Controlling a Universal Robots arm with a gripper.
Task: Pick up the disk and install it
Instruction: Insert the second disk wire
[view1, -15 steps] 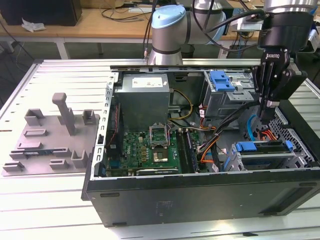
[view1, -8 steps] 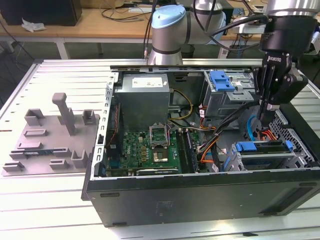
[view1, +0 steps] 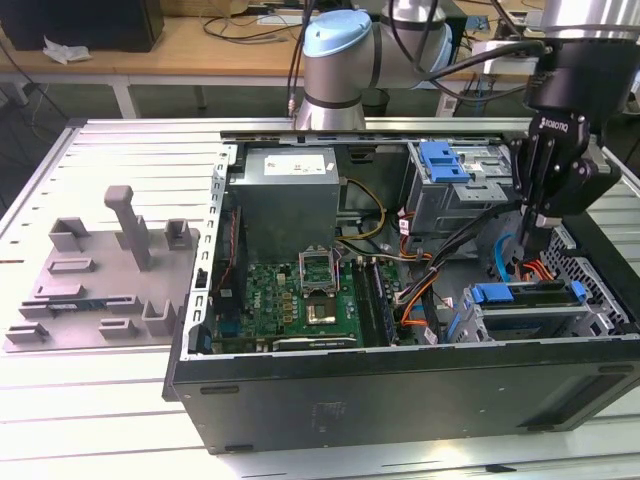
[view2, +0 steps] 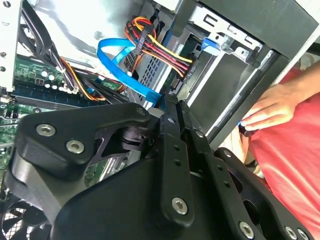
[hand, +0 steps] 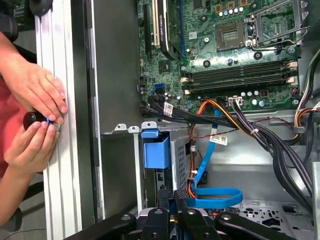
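Note:
The disk (view1: 522, 296) lies in the drive bay at the exterior view's right, by the near wall of the open computer case (view1: 400, 385). Its bright blue carrier frame shows along the top, and the drive's face is mostly hidden. In the first wrist view the carrier's blue end (hand: 156, 150) sticks out of the metal bay. My gripper (view1: 543, 222) hangs just above and behind the disk, apart from it. In both wrist views its black fingers (hand: 172, 200) (view2: 172, 112) are nearly closed.
A metal drive cage with a blue latch (view1: 445, 160) stands at the back right. Blue, orange and black cables (hand: 215, 192) run beside the bay. The motherboard (view1: 300, 300) covers part of the case floor. A person's hands (hand: 35, 115) hold a small black object outside the near wall. A grey fixture (view1: 100, 280) lies left.

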